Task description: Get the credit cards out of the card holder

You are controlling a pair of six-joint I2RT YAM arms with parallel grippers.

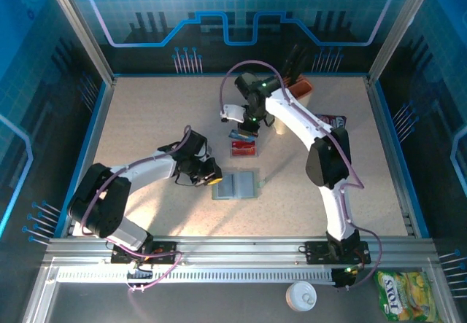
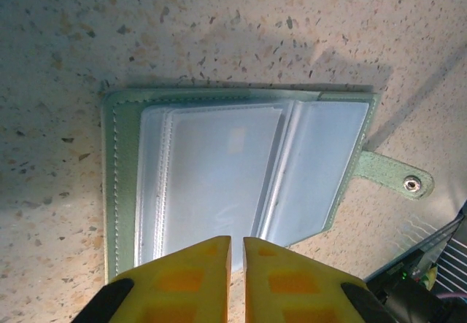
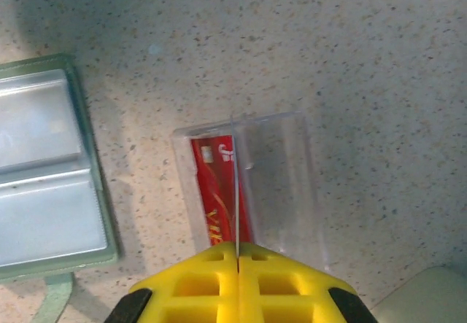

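Note:
The grey-green card holder (image 1: 237,185) lies open and flat in mid-table, its clear sleeves (image 2: 219,170) showing no card inside and its snap tab (image 2: 394,177) pointing right. My left gripper (image 2: 237,239) hovers over the holder's left edge, jaws a narrow slit apart with nothing between them; it sits just left of the holder (image 1: 216,180). My right gripper (image 3: 237,244) is shut on a thin credit card (image 3: 236,184) seen edge-on, above a clear tray (image 3: 281,184) that holds a red credit card (image 3: 215,184). The holder (image 3: 44,184) lies in front of that tray.
A cream block (image 1: 279,126) stands just right of the right gripper (image 1: 246,127), with dark handles (image 1: 295,64) behind it. A snack packet (image 1: 336,121) lies at the right. A green packet (image 1: 405,294) and a white lid (image 1: 300,295) sit beyond the near rail.

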